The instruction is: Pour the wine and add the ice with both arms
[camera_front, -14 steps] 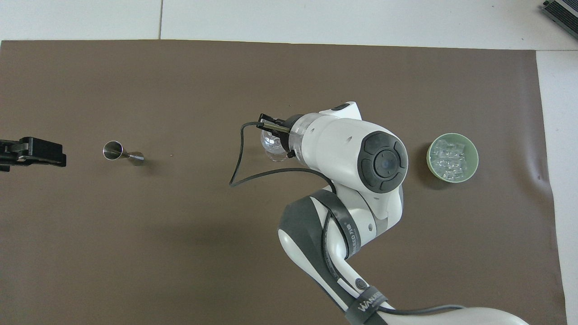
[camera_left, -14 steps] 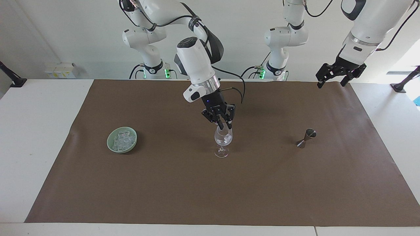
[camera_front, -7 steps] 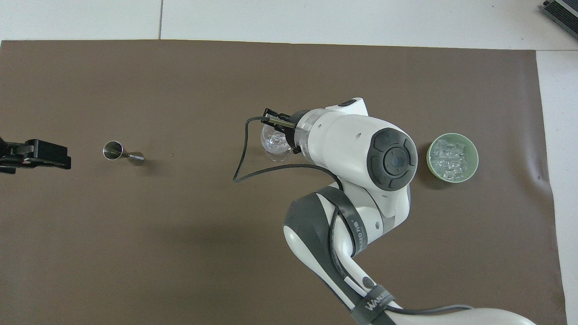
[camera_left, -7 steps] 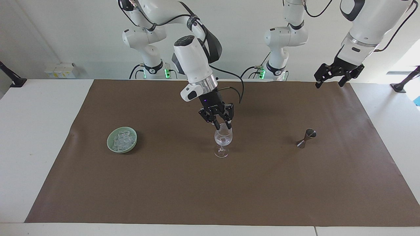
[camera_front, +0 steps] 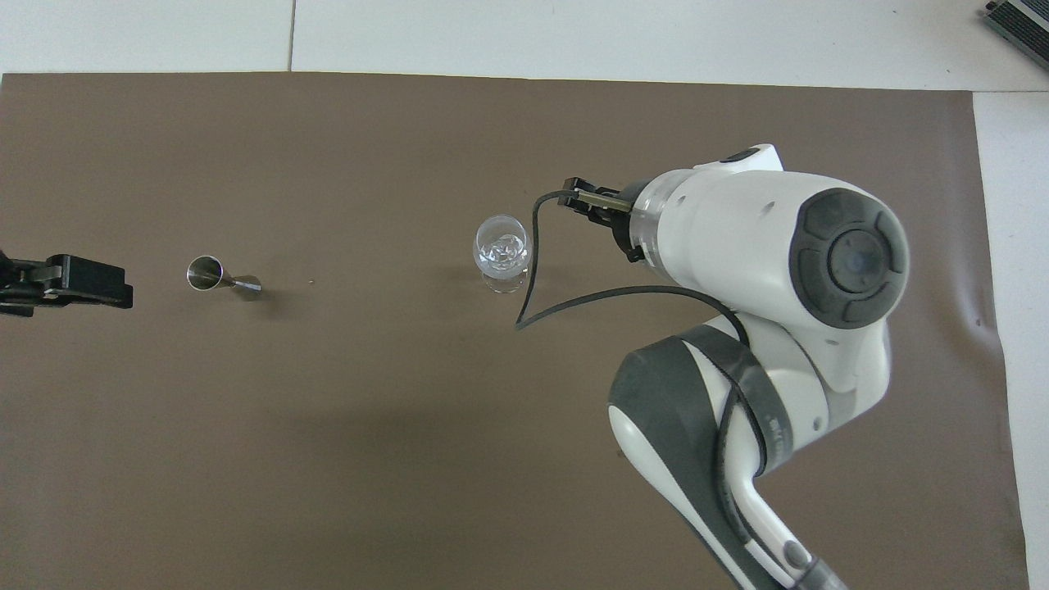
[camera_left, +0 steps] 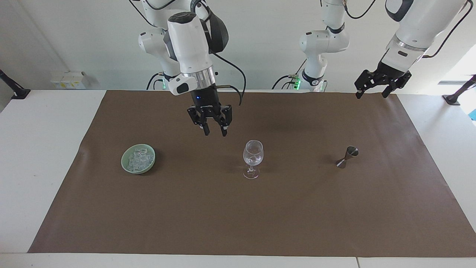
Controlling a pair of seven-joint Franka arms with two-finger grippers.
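A clear stemmed wine glass (camera_left: 253,157) stands mid-mat, with glassy pieces of ice in its bowl (camera_front: 501,250). A heap of ice cubes (camera_left: 137,159) lies in a green bowl (camera_left: 126,166) toward the right arm's end of the table. My right gripper (camera_left: 215,134) is open and empty. It hangs raised over the mat between the bowl and the glass. In the overhead view the right arm (camera_front: 762,246) hides the bowl. My left gripper (camera_left: 372,95) is open and empty. It waits high over the mat's edge at the left arm's end of the table.
A small metal jigger (camera_left: 347,156) stands on the brown mat (camera_left: 260,216) toward the left arm's end; it also shows in the overhead view (camera_front: 221,274). A black cable (camera_front: 533,270) hangs from the right wrist close to the glass.
My right gripper has lifted out of the glass's mouth and swung toward the bowl of ice. The glass stays put. The left gripper has hardly moved.
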